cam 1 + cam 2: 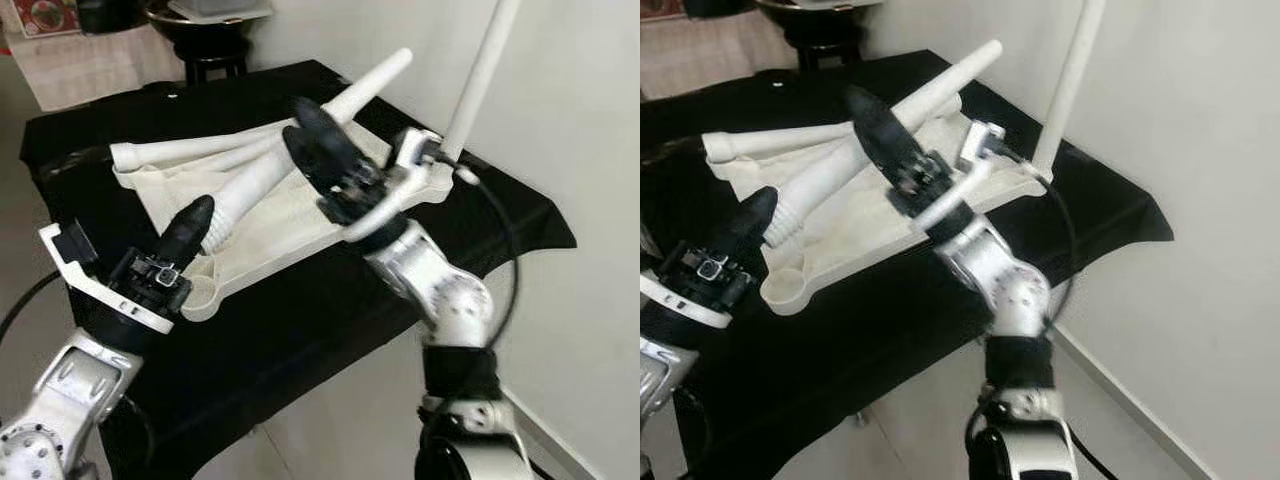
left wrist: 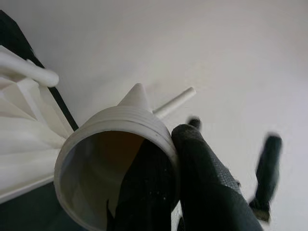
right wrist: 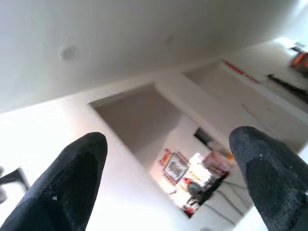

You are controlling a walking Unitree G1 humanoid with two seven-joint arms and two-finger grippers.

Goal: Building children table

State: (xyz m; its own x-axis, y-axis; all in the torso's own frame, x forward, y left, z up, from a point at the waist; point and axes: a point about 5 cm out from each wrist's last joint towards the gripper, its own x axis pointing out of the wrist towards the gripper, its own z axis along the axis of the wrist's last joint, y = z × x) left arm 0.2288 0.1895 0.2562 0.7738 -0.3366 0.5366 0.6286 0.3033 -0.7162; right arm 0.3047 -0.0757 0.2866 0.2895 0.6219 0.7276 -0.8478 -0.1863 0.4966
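One leg point(image 1: 300, 140) is in hand: the left gripper point(image 1: 192, 228) is clamped on its wide threaded end, one finger inside the hollow mouth, near the tabletop's point(image 1: 270, 235) near-left corner socket point(image 1: 200, 290). I'd tip it upright over that socket before twisting. The right gripper point(image 1: 318, 135) hovers above the middle, jaws apart and empty. That socket looks empty; another leg point(image 1: 478, 80) already stands at the far right.
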